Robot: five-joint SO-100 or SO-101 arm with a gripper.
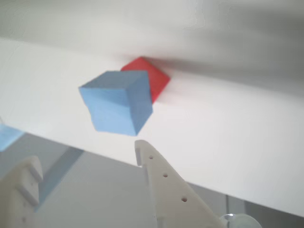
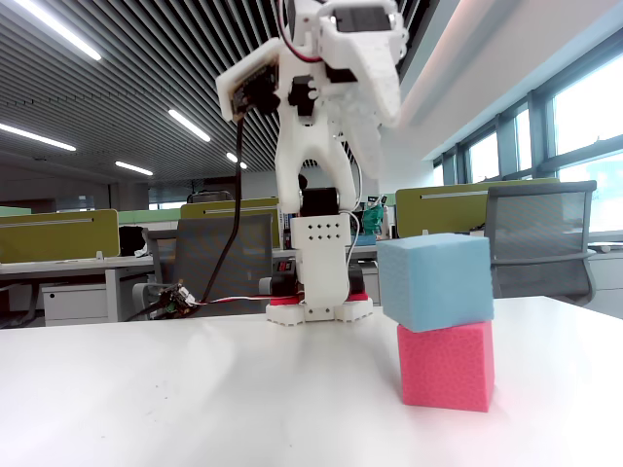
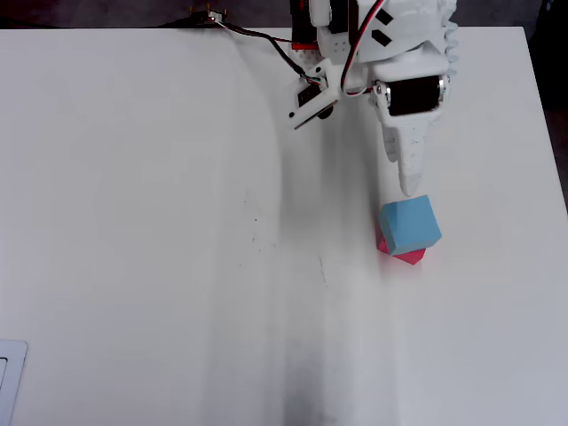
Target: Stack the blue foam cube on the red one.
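Presently, catalogued from the fixed view's foreground outward.

Item one: white desk (image 2: 195, 389); the overhead view shows faint scuffs near its middle and a flat white object at the lower-left corner.

Item two: the red one (image 2: 446, 365), a pinkish-red foam cube, standing on the desk towards the right edge in the overhead view, clear of every corner.

Item three: the blue foam cube (image 2: 434, 281), resting directly on top of the pink-red cube. It sits twisted relative to the lower cube and overhangs a little to the left in the fixed view; from overhead, slivers of pink (image 3: 406, 256) peep out under its lower edges. The stack looks seated, not toppling.

Item four: the gripper (image 1: 90, 164), raised above and behind the stack. In the wrist view its two white fingers stand spread apart with nothing between them, the cubes well beyond the tips.

Item five: the arm's base (image 2: 319, 292), at the desk's far edge, with cabling trailing leftwards in the fixed view.

Item six: office chairs and partitions beyond the desk.

Status: the stacking appears done, blue on pink-red, released. Remaining, by judgement: only withdrawing the arm; the skewed seating is a minor risk.
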